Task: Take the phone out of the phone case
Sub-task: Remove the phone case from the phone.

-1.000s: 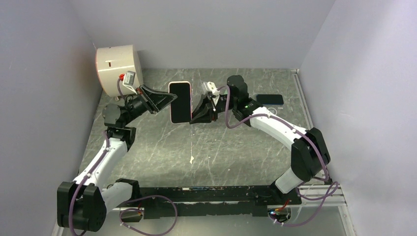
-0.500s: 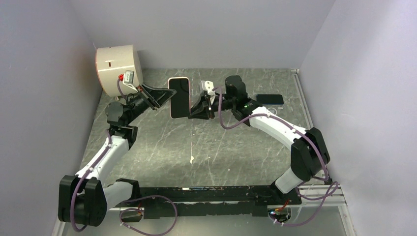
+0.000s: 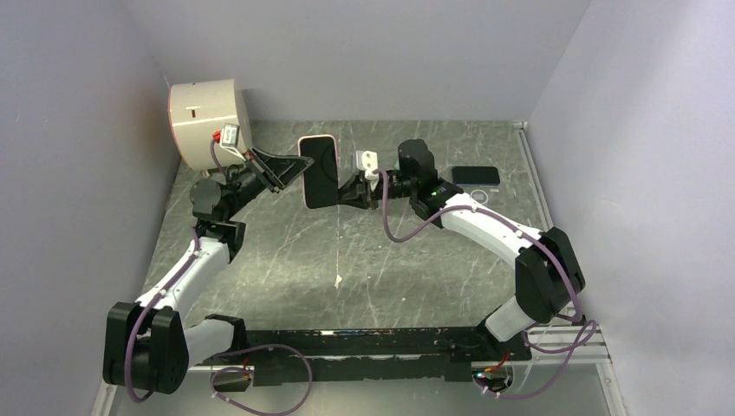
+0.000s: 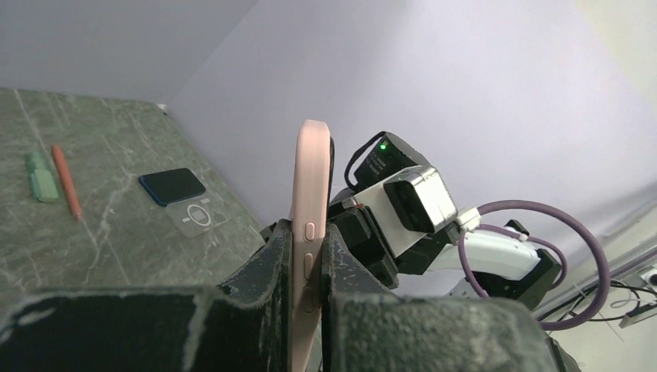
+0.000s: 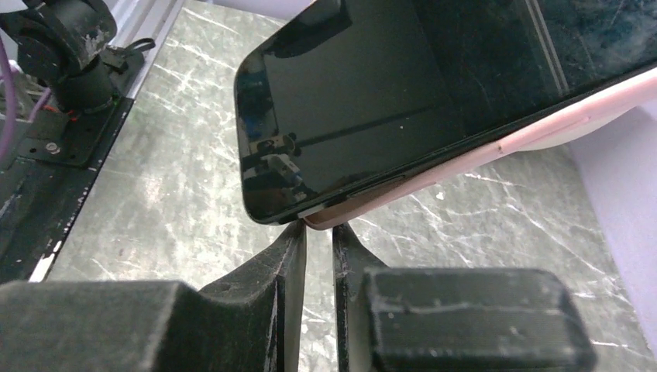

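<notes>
On the grey marbled table (image 3: 416, 269), a small pale scrap (image 3: 336, 280) lies nearest the arm bases. Further in, above the table, the left gripper (image 4: 307, 240) is clamped on the long edge of a pale pink silicone phone case (image 4: 311, 167), one finger on each face just by the side buttons. The case is held off the table with the black-screened phone (image 5: 372, 101) only partly inside it, its lower corner out of the rim. The right gripper (image 5: 318, 229) meets the case's lower corner; its fingers stand a narrow slit apart with the pink rim right at their tips, and I cannot tell whether they pinch it. Beyond, to the right, a dark blue phone (image 3: 475, 176) lies flat beside a clear case (image 4: 197, 218). A white cylindrical container (image 3: 208, 113) stands in the far left corner.
</notes>
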`<control>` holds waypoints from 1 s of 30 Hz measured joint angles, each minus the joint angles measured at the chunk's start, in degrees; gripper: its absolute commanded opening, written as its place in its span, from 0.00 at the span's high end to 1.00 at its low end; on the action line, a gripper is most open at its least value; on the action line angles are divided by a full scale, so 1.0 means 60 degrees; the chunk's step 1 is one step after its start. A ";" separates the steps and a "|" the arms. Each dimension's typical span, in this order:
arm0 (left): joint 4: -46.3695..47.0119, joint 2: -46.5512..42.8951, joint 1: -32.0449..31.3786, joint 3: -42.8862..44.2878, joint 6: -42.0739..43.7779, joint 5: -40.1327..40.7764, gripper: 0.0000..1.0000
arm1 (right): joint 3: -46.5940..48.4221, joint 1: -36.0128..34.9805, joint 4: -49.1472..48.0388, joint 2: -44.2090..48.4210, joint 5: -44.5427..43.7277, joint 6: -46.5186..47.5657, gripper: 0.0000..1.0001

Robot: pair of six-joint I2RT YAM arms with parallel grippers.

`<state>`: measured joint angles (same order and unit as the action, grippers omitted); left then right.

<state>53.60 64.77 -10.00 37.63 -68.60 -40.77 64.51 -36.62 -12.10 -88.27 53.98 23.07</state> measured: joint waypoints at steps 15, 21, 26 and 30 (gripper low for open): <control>0.1217 0.0200 -0.0146 -0.0233 -0.0780 -0.0004 0.98 | -0.0758 -0.0018 -0.1927 -0.0004 -0.0248 -0.1479 0.80; -0.0433 -0.0423 -0.0284 -0.0543 0.0051 0.0885 0.97 | -0.1515 -0.0029 -0.2852 0.0135 -0.0648 -0.2521 0.49; -0.1738 -0.0831 -0.0386 -0.0780 0.0535 0.1974 0.97 | -0.2113 -0.0033 -0.3184 0.0641 -0.1399 -0.3140 0.33; -0.2302 -0.0845 -0.0426 -0.0874 0.0601 0.2619 0.98 | -0.2463 -0.0033 -0.3209 0.1049 -0.2269 -0.3548 0.24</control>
<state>39.79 59.70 -12.56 32.38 -64.99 -25.06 49.74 -36.82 -31.35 -81.97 40.36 1.78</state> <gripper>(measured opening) 0.118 0.712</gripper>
